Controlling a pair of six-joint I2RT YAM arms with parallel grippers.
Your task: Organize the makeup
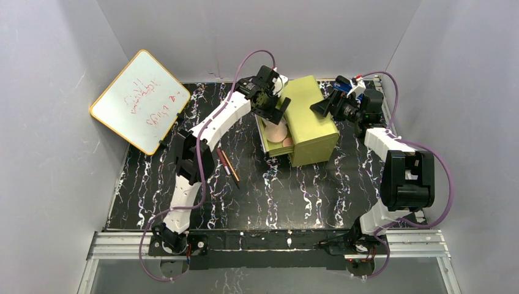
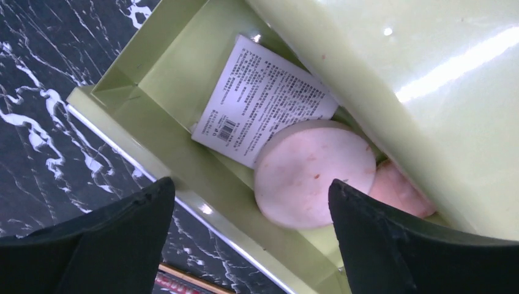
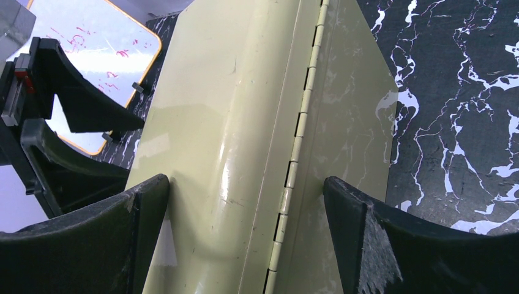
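The yellow-green box's drawer (image 2: pixel 153 131) is pulled out. In it lie a white square palette (image 2: pixel 263 101) with its printed label side up, a larger pink disc (image 2: pixel 315 171) and a smaller pink disc (image 2: pixel 401 190) half under the box top. The discs also show in the top view (image 1: pixel 276 130). Two thin brown pencils (image 1: pixel 227 164) lie on the table left of the drawer; one end shows in the left wrist view (image 2: pixel 183 282). My left gripper (image 2: pixel 251 187) is open and empty above the drawer's front rim. My right gripper (image 3: pixel 245 182) is open over the box's hinged top (image 3: pixel 257 92).
The yellow-green box (image 1: pixel 312 119) stands at the back centre of the black marbled table (image 1: pixel 275 190). A yellow-rimmed whiteboard (image 1: pixel 139 101) leans at the back left. Grey walls close in the sides and back.
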